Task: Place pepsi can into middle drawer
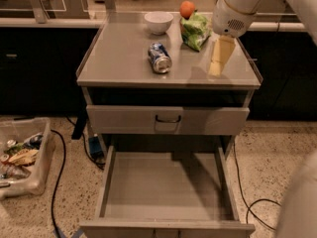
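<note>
The pepsi can (159, 57) is laid on its side on the cabinet top (119, 58), and the middle drawer (163, 185) below is pulled out. The gripper (221, 58) is held over the right side of the top, apart from the can, and whether it is spread or pressed together cannot be told. The round can could be bumped and rolled off the edge.

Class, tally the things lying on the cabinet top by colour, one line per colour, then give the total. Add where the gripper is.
Blue: 1, the can
White: 1, the bowl
Green: 1, the bag
Orange: 1, the fruit
Total: 4
The gripper hangs over the right side of the top, to the right of the can.
</note>
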Controlling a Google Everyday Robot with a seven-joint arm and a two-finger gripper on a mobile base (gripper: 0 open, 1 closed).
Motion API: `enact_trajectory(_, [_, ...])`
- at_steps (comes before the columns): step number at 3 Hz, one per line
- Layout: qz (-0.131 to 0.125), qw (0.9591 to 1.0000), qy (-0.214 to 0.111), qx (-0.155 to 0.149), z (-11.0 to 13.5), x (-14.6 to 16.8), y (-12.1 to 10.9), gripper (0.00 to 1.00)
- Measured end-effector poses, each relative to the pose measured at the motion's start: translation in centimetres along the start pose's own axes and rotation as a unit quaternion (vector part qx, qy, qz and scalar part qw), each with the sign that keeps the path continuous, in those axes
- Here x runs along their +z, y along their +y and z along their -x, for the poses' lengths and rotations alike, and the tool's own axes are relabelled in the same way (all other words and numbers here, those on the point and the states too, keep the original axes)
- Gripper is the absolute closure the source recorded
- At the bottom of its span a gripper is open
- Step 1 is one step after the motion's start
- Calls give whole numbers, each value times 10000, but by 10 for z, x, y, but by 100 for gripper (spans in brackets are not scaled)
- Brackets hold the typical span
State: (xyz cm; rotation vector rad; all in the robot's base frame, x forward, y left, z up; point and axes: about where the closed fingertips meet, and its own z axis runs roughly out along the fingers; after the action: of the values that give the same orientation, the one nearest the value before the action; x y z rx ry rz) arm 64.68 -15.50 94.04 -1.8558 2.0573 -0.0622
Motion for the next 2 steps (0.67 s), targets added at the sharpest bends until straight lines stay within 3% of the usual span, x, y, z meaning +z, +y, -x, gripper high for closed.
enact_trajectory(1, [-220,9997,-140,33,5,-3,-22,0])
enact_trajectory(2, [-237,9996,-166,34,6,-2,-23,0])
